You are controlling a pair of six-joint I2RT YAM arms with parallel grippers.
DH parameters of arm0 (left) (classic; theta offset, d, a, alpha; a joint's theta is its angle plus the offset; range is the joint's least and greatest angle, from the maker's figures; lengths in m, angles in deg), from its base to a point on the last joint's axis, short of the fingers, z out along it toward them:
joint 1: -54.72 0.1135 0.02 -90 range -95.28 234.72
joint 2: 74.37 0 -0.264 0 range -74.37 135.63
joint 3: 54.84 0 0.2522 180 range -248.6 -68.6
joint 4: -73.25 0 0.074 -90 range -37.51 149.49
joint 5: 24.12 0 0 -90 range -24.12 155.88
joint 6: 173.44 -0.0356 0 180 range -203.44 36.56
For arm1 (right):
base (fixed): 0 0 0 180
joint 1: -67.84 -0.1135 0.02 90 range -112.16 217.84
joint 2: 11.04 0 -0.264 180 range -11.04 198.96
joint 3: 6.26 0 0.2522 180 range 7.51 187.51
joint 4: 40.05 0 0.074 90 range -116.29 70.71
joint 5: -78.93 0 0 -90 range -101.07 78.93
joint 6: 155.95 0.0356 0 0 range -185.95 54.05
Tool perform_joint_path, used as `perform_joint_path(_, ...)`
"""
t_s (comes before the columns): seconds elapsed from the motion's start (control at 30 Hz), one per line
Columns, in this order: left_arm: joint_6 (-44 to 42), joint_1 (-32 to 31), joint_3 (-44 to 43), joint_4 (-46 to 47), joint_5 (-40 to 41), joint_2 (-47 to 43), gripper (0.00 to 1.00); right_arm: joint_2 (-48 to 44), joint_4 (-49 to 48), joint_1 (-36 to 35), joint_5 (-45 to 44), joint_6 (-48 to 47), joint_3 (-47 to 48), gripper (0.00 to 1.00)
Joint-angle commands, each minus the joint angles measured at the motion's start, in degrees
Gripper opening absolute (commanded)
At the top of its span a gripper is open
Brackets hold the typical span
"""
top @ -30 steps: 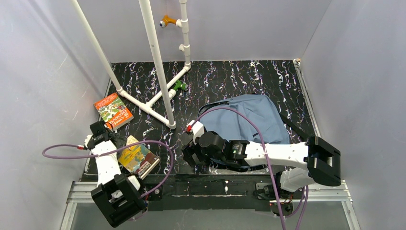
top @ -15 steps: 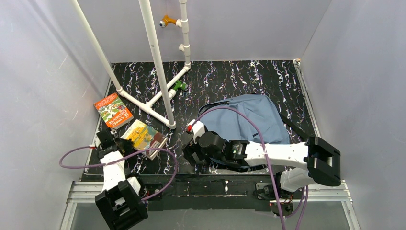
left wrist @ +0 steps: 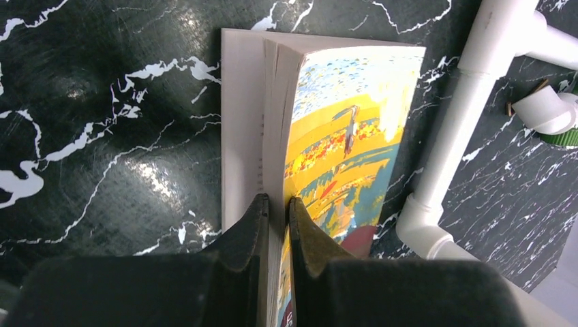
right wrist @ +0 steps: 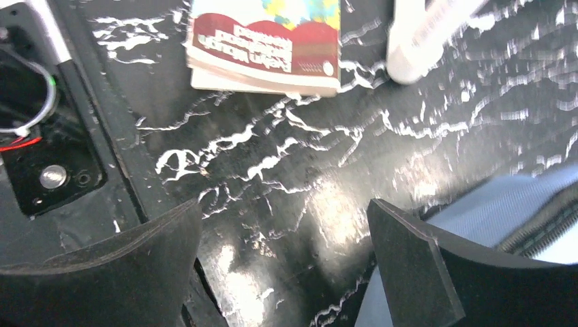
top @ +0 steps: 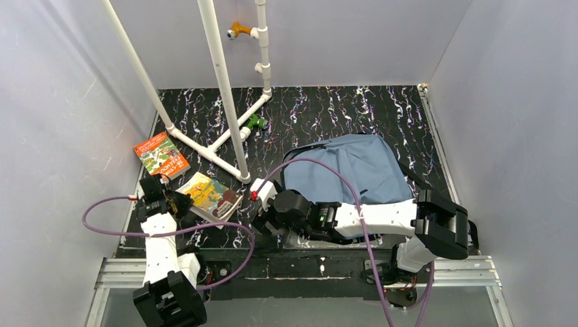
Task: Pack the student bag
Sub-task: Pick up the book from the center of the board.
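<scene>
Left fingers (left wrist: 253, 228) are closed down narrow on the near edge of the yellow paperback (left wrist: 344, 146), pages pinched between them and the cover fanning a little open! The book sits on the black marbled table (top: 327, 109), just beside the foot of the white pipe frame (left wrist: 446, 146). An orange book (top: 161, 157) lies farther back by the left wall, apart from the one being held.

Over to the right arm: the right fingers (top: 264, 223) are spread wide with nothing between them, low over bare table between the paperback and the student bag (top: 354, 170). The dusty-blue bag lies flat on the right half of the table, its near edge under the right forearm. A corner of its fabric and dark zipper trim shows just beside one finger in the right wrist view.
</scene>
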Motion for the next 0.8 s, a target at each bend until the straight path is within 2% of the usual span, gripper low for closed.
perform_joint_path(0.0,-0.4,-0.9,-5.5,-8.3,0.0,1.2,0.00,-1.7,-22.4,-1.9,6.4,-16.3,-6.2,0.98)
perform_joint_path(0.1,-0.6,-1.1,-7.8,-11.2,-0.6,2.3,0.00,-2.0,-39.9,-1.9,14.1,-26.3,-14.2,0.98)
perform_joint_path(0.17,-0.5,-1.1,-9.1,-12.8,-1.4,2.7,0.00,0.3,-45.1,-1.9,15.3,-30.4,-16.0,0.98)
perform_joint_path(0.4,-1.7,-1.1,-11.5,-15.3,-3.3,4.0,0.00,10.9,-51.8,-1.9,21.5,-35.8,-10.8,0.98)
perform_joint_path(0.57,-2.0,-1.1,-12.0,-15.7,-4.1,3.9,0.00,20.0,-62.1,-1.9,21.2,-34.6,-7.1,0.99)
perform_joint_path(0.77,-3.3,-1.1,-12.7,-16.5,-4.2,4.2,0.00,28.3,-65.7,-2.0,19.3,-35.2,-2.6,0.98)
